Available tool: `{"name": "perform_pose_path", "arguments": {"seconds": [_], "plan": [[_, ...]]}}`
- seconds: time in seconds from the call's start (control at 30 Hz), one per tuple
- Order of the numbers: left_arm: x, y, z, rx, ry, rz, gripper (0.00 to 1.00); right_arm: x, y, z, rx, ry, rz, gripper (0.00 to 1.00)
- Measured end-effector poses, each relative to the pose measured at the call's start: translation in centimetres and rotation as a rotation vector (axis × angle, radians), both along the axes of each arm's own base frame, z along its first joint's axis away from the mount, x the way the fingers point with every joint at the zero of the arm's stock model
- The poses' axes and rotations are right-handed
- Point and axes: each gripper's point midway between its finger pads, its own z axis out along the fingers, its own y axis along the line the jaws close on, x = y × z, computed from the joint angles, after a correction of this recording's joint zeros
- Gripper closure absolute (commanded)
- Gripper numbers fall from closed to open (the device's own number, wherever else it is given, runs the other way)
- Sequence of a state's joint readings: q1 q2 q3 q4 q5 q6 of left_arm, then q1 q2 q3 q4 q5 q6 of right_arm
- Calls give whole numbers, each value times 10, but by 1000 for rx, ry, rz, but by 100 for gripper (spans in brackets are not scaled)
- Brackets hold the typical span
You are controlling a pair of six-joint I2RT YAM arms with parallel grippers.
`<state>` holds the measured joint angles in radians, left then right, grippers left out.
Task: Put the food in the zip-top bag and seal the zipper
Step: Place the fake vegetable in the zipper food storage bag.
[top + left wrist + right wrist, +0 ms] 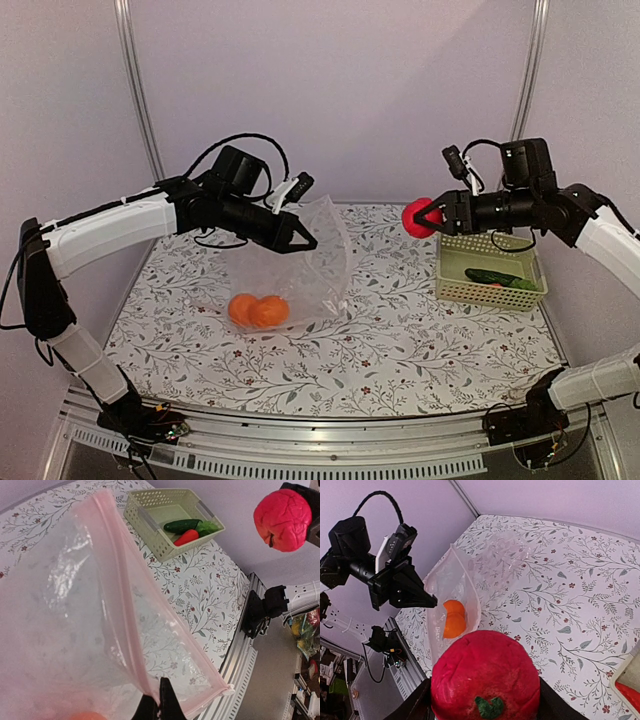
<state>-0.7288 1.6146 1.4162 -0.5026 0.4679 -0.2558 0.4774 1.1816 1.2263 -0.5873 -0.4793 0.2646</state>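
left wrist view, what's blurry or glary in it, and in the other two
Left wrist: the bag near the lens is hazy with white glare, the basket sharp. Right wrist: the close red fruit looks soft. Top: even light, no harsh shadows.

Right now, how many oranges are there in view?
2. The left orange and the right orange touch side by side at the bottom of the zip-top bag. The basket shows none, though its wall may hide something.
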Motion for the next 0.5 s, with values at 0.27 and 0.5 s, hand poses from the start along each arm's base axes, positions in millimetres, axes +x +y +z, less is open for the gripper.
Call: {"name": "perform_pose_path", "arguments": {"seconds": [0.27,0.5], "plan": [[-1,-1,0,0,0,-2,100,-20,69,-3,10,-2,203,39],[-1,-1,0,1,-1,-3,100,-21,109,-29,-6,29,279,39]]}}
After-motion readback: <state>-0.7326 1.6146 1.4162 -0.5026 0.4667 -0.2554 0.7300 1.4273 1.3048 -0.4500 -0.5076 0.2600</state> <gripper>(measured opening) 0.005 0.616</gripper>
